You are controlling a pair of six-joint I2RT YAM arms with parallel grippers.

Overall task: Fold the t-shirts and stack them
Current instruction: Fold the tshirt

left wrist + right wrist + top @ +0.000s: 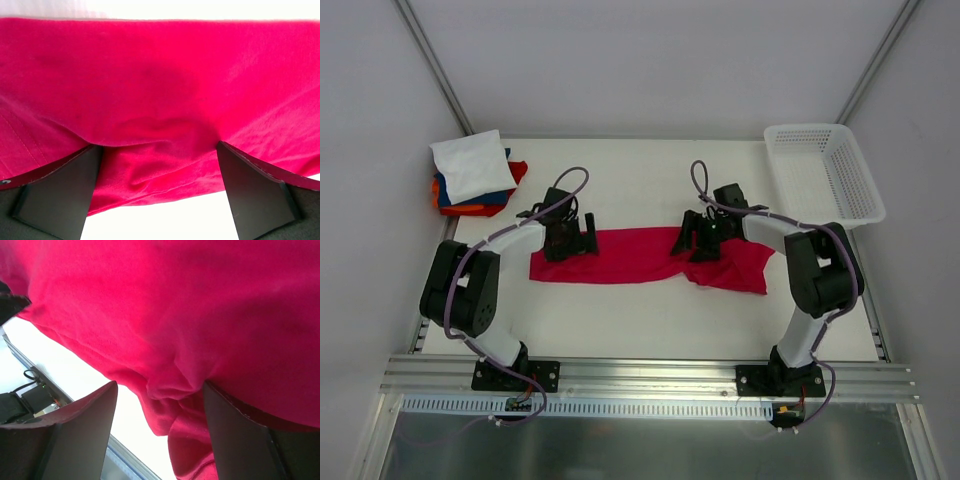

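From above, your red shirt lay in a long strip mid-table. At the left wrist, your left gripper stood wide apart over it. At the right wrist, your right gripper gaped too, so the loose bunch could slip and crumple.

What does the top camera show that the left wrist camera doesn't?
Only the top view shows the white mesh basket at the far right, the folded shirt stack at the far left, and the right pincer, which is on the right part of the red shirt. Only the left wrist view shows cloth bulging up close between the open fingers of the left pincer. Both show the red shirt and the left pincer.
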